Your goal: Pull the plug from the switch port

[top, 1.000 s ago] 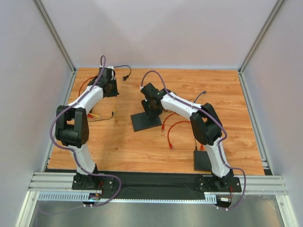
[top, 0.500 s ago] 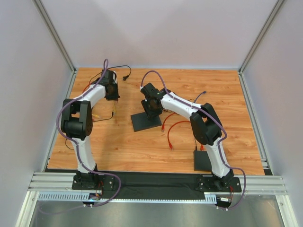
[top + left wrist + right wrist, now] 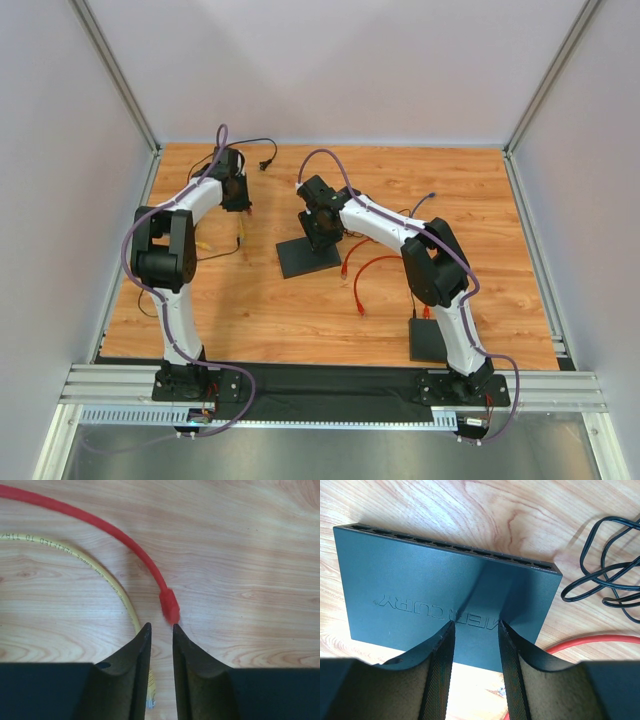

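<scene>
The left gripper (image 3: 159, 626) had just let go. A second earlier its jaws were shut tight; now they stood slightly parted, the gap narrow and nothing between them. Just beyond their tips the small red plastic plug (image 3: 169, 606) lay loose on the light wooden tabletop (image 3: 250, 555), a little blurred. It sat at the end of its thin red cable (image 3: 100, 527), which curved away to the upper left. A thin yellow cable (image 3: 100, 575) ran alongside and passed under the left finger. Over that same second the top view showed the left arm lowering its gripper. Its wrist had kept to the left half of the tabletop, a short way from the flat black rectangular switch (image 3: 308, 257). The right gripper (image 3: 476, 622) had not altered. Its jaws stood apart and gripped nothing, with their tips over the top face of the switch, apparently to steady it, though actual contact could not be told. As far as the right wrist view showed, no cable led into the row of ports along the switch's far edge. A loose black cable (image 3: 605, 570) lay beside the switch. Judged from this, the plug was already out of its port and set down clear of the switch. Little seemed left except for both arms to draw away.
</scene>
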### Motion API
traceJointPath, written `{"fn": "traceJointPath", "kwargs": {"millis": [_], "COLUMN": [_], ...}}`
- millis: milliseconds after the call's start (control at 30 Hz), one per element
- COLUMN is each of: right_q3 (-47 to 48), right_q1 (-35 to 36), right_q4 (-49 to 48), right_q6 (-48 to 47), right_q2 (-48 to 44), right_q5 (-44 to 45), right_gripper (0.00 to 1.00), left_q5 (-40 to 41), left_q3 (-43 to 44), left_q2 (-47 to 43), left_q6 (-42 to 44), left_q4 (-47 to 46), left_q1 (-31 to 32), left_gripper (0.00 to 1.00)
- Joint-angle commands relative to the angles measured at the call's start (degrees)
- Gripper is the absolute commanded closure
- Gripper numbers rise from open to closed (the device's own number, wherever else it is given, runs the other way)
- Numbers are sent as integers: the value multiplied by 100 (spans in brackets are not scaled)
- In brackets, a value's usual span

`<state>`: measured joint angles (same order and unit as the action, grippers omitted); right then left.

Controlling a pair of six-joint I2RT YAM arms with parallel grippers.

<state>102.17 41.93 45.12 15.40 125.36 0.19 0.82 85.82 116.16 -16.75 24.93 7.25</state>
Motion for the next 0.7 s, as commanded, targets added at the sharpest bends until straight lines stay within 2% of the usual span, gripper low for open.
{"fn": "traceJointPath", "kwargs": {"millis": [0, 67, 200, 233, 433, 567, 600, 667], "right_q3": [-154, -154, -171, -215, -644, -1146, -1225, -1436], "right_q1": [219, 228, 219, 193, -9, -150, -237, -326], "right_q4": [374, 374, 383, 348, 252, 102, 67, -3], "right_q6": [209, 227, 262, 279, 367, 429, 446, 482], "right_q2": [235, 191, -64, -247, -819, -1153, -1198, -1338], "right_q5": [-405, -335, -177, -72, -115, -71, -141, -194], "right_gripper": [58, 58, 58, 57, 53, 52, 52, 53], "left_q5": [15, -29, -47, -221, -757, -1451, -1462, -1418], "left_q3": [-117, -197, -329, -503, -1075, -1602, -1908, -2374], "left_q2": [-295, -435, -655, -995, -1516, -1763, -1824, -2009], "left_q6": [-74, -65, -117, -161, -320, -504, -557, -802], "left_q4": [-199, -277, -269, -365, -629, -936, -1024, -1235], "left_q1": [-65, -74, -83, -83, -74, -57, -48, 5], "left_gripper": [69, 64, 63, 63, 62, 73, 79, 84]}}
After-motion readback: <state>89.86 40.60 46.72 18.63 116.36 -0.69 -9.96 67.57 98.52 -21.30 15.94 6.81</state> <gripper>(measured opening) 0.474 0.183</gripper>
